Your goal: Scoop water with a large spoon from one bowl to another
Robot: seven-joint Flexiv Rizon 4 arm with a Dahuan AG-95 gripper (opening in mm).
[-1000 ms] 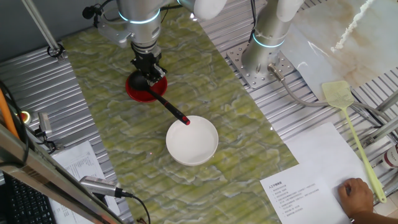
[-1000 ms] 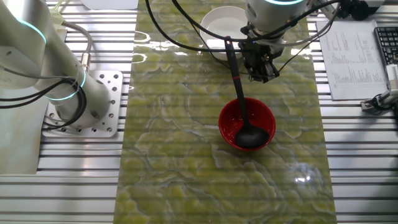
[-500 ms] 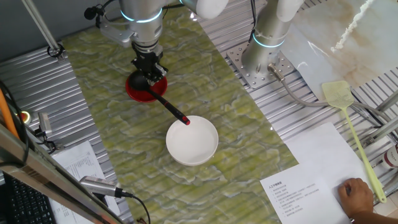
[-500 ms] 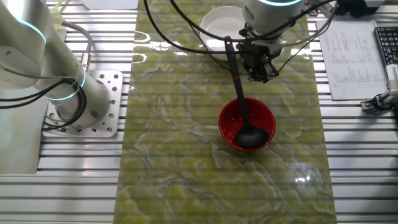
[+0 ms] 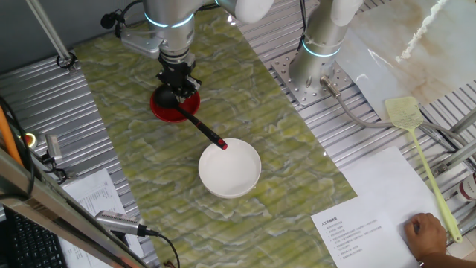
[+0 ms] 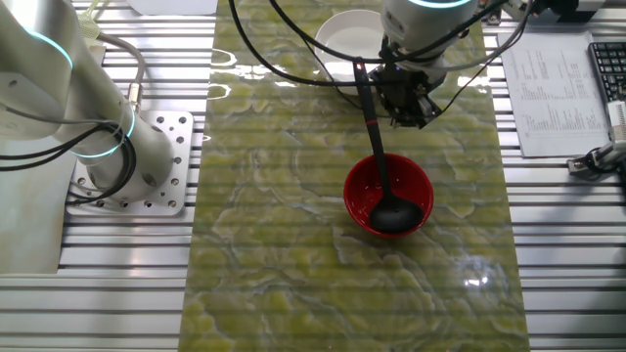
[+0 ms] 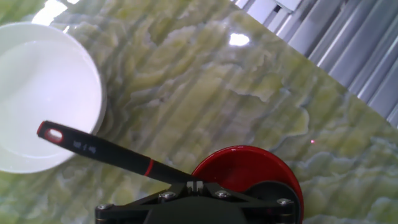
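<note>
Large spoon (image 6: 376,147) head sits in red bowl (image 6: 358,191), frame centre; handle leans toward white bowl (image 5: 230,173). Gripper (image 6: 408,110) hovers beside handle; jaw state unclear.

The arm reaches down from above, wrist vertical, gripper (image 6: 406,110) hanging low with its 2 fingers pointing downward.

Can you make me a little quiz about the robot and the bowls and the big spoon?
1. True or false: the large spoon has its head inside the red bowl.
2. Which way does the spoon's red-tipped handle point? A) toward the white bowl B) toward the fly swatter
3. Fill in: the pincer hangs near the spoon's ____.

Key: 1 true; 2 A; 3 handle.
</note>
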